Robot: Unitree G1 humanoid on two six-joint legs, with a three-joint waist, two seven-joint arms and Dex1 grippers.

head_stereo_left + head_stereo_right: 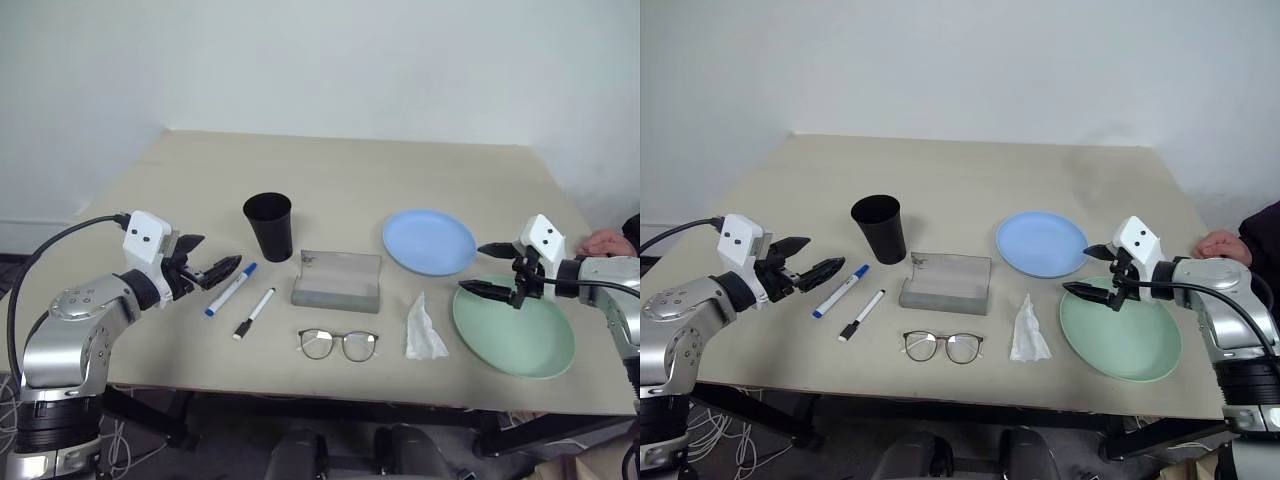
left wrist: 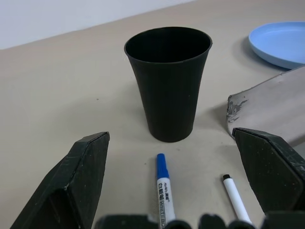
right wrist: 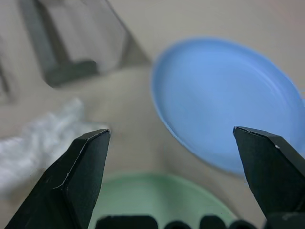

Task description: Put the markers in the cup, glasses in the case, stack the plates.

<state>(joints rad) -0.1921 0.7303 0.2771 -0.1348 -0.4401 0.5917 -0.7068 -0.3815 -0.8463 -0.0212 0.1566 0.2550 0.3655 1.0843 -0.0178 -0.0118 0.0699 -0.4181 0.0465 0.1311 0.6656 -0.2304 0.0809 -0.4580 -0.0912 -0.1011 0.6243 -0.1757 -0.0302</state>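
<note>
Two markers lie side by side on the table: the blue-capped one (image 1: 231,289) and the black-capped one (image 1: 254,313). Behind them stands the black cup (image 1: 269,226). My left gripper (image 1: 212,258) hovers open just left of the blue-capped marker, holding nothing. The grey case (image 1: 337,281) lies open at the centre, with the wire-framed glasses (image 1: 338,344) in front of it. A light blue plate (image 1: 429,241) sits right of the case, and a mint green plate (image 1: 513,325) lies nearer and further right. My right gripper (image 1: 485,268) stands open and empty over the green plate's far-left rim.
A crumpled white tissue (image 1: 424,330) lies between the glasses and the green plate. A person's hand (image 1: 608,242) rests at the table's right edge. The far half of the tan table (image 1: 340,165) is bare.
</note>
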